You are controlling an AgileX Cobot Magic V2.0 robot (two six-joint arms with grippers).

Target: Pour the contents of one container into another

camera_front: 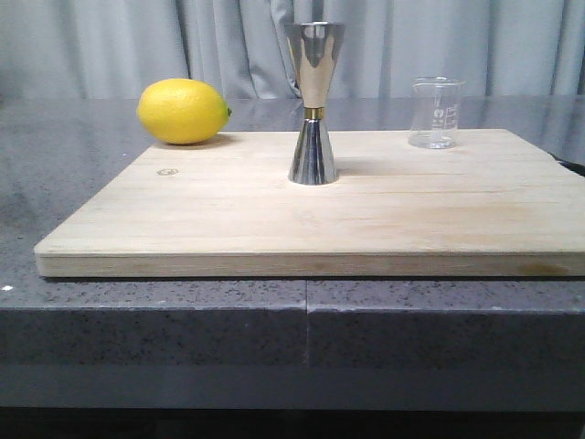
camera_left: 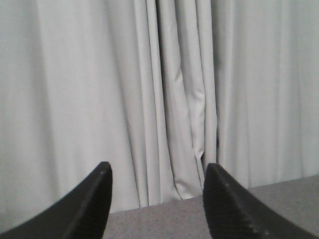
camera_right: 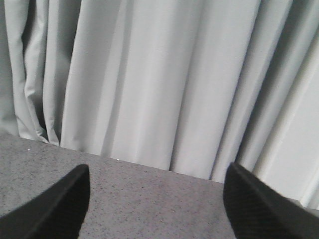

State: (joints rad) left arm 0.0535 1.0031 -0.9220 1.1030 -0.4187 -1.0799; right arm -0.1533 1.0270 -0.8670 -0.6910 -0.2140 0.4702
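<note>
Front view: lemon [camera_front: 183, 111] left of jigger [camera_front: 313, 102]; beaker [camera_front: 435, 112] right.

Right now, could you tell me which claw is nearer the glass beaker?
Probably the right: the beaker stands at the right of the board. Neither claw shows in front view; the left claw and right claw face curtain.

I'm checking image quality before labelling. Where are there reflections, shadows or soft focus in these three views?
Front view: the steel jigger mirrors its surroundings, the glass beaker is faint against the curtain, and the lemon casts a soft shadow on the board. Left wrist view: the left gripper fingers look soft. Right wrist view: even light, no glare.
</note>
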